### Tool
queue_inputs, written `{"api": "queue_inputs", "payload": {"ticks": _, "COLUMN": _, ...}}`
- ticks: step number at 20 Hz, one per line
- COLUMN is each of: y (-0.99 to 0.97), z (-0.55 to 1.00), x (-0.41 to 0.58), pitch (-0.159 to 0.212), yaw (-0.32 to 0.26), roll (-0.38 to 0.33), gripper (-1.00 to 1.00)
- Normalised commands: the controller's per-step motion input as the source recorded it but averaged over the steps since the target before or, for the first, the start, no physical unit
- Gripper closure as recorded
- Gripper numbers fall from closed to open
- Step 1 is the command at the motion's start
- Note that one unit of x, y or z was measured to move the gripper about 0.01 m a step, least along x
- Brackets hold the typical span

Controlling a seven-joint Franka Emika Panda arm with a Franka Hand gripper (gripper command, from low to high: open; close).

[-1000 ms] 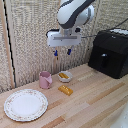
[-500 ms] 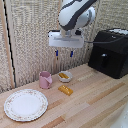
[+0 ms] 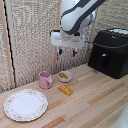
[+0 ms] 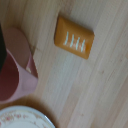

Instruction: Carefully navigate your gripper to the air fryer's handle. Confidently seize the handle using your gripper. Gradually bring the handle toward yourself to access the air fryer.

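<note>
The claw (image 3: 66, 51) is held spread and empty above the counter (image 3: 95, 100); the air fryer (image 3: 111, 52) sits at the exterior view's right, its rigid, probably slick handle (image 3: 104, 61) best gripped mid-bar

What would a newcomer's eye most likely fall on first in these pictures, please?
Probably the white gripper, hanging open in mid-air above the counter. Next comes the black air fryer at the exterior view's right, its handle untouched. The pink mug and floral plate sit towards the left.
</note>
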Motion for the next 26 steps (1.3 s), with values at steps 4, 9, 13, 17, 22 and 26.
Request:
{"api": "queue_inputs", "payload": {"ticks": 4, "y": -0.16, "z": -0.09, "x": 0.100, "pitch": -0.046, "yaw": -0.194, "roll": -0.365, "gripper": -1.00}}
{"api": "queue_inputs", "payload": {"ticks": 9, "y": -0.21, "z": -0.08, "x": 0.014, "pitch": -0.069, "yaw": -0.144, "roll": -0.370, "gripper": -1.00}}
{"api": "queue_inputs", "payload": {"ticks": 13, "y": -0.33, "z": -0.13, "x": 0.000, "pitch": -0.095, "yaw": -0.131, "roll": -0.340, "gripper": -1.00}}
{"api": "queue_inputs", "payload": {"ticks": 17, "y": -0.41, "z": -0.09, "x": -0.008, "pitch": -0.154, "yaw": -0.021, "roll": -0.361, "gripper": -1.00}}
{"api": "queue_inputs", "payload": {"ticks": 22, "y": -0.48, "z": -0.17, "x": -0.013, "pitch": -0.117, "yaw": -0.003, "roll": -0.324, "gripper": -1.00}}
{"api": "queue_inputs", "payload": {"ticks": 26, "y": -0.56, "z": -0.19, "x": -0.056, "pitch": -0.026, "yaw": 0.007, "roll": -0.249, "gripper": -1.00}}
